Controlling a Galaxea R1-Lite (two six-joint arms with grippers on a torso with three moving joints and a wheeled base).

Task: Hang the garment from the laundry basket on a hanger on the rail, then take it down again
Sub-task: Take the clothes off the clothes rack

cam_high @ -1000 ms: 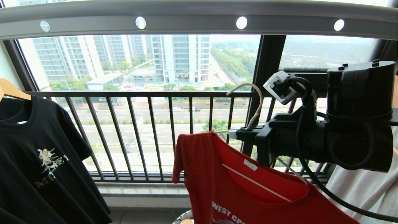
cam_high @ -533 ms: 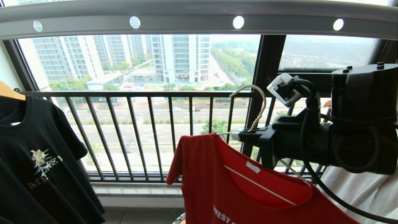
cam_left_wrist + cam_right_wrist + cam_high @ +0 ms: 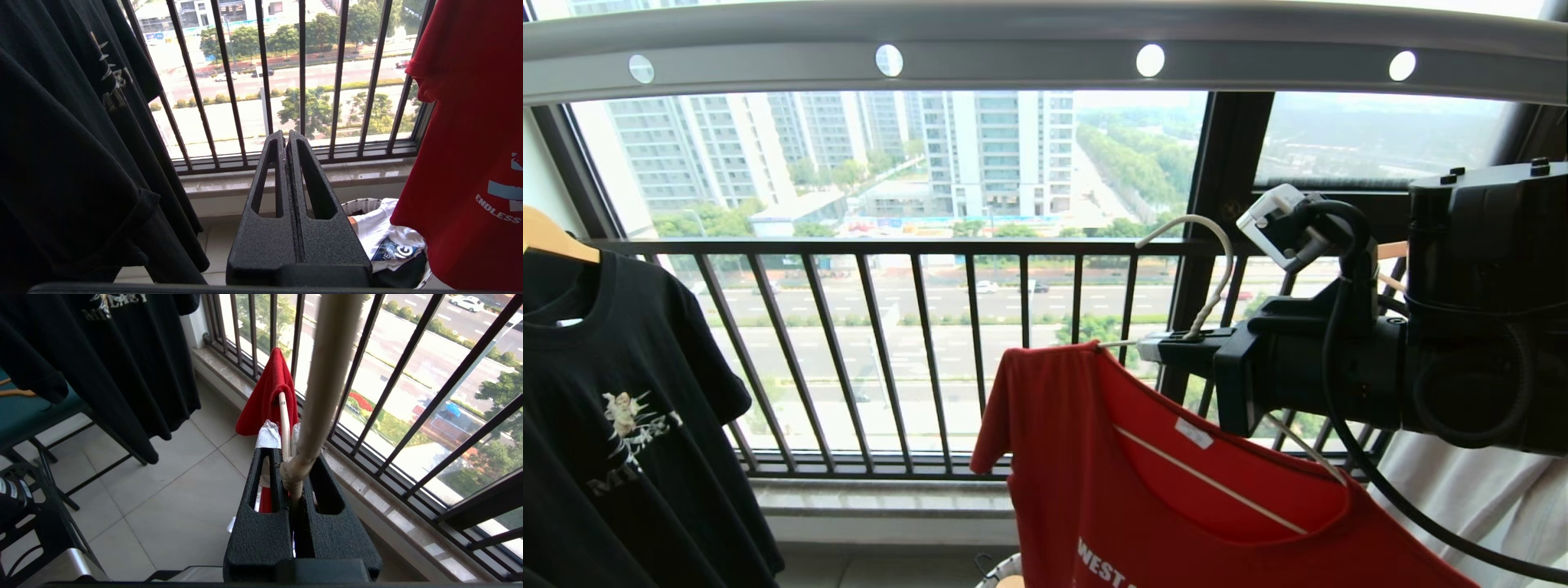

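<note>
We read "WEST" (image 3: 1098,549) in white capitals across the chest of the red T-shirt (image 3: 1143,498) in the head view, cut off by the lower edge, and "ENDLESS" (image 3: 496,209) low on the same shirt in the left wrist view, under a white-and-blue graphic. A small white neck label (image 3: 1194,433) sits inside its collar, too small to read. The black T-shirt (image 3: 621,425) hanging on a light-wood hanger (image 3: 556,237) at the left carries a pale figure print over letters that begin "MI". The red T-shirt hangs on the cream-white wire hanger (image 3: 1209,482), whose long axis slopes down from the shoulder end near the balcony railing (image 3: 915,351) toward the right; its long hook (image 3: 1213,261) stands upright and curls over toward the left, well below the grey rail (image 3: 1029,61) with its row of round holes, and touches nothing. Our right gripper (image 3: 1168,347) reaches in level from the right and is clenched on the neck of the hanger just under the hook, so the shirt hangs from the gripper and not from the rail. Our left gripper (image 3: 287,141) sits low and idle with its fingers pressed together, holding nothing. Past it the laundry basket (image 3: 361,205) stands on the floor beside the red shirt's hem, with a white garment with dark-blue print (image 3: 388,241) in it.
</note>
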